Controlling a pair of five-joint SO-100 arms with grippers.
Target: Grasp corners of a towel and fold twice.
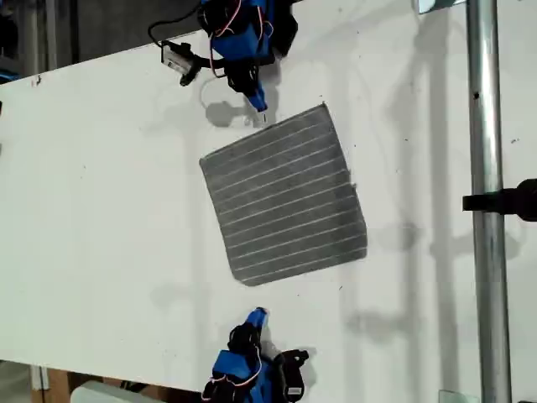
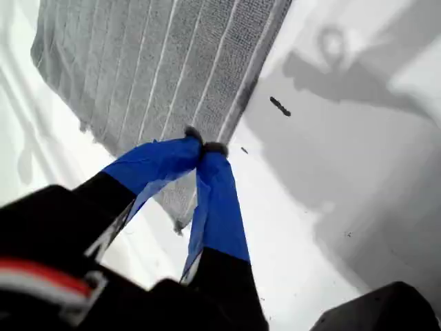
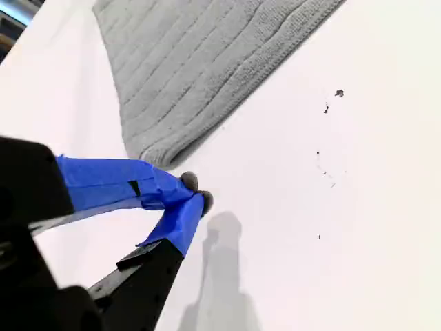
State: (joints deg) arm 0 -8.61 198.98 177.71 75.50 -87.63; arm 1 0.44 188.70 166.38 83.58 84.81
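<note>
The grey striped towel (image 1: 285,197) lies flat and unfolded on the white table, turned at a slant. My first gripper (image 1: 257,104) is at the top of the exterior view, shut and holding nothing, hovering just off the towel's upper edge. In the first wrist view its tips (image 2: 205,143) sit in front of the towel (image 2: 151,62), with one corner (image 2: 180,222) close beside them. My second gripper (image 1: 258,316) is at the bottom of the exterior view, shut and empty, a short way from the towel's lowest corner (image 1: 243,283). That corner (image 3: 148,157) lies just beyond its tips (image 3: 198,192).
A metal pole (image 1: 482,168) with a black clamp (image 1: 503,201) crosses the exterior view's right side. The table's far edge (image 1: 101,60) runs along the top left of that view. A small dark mark (image 2: 279,105) and specks (image 3: 337,93) dot the tabletop.
</note>
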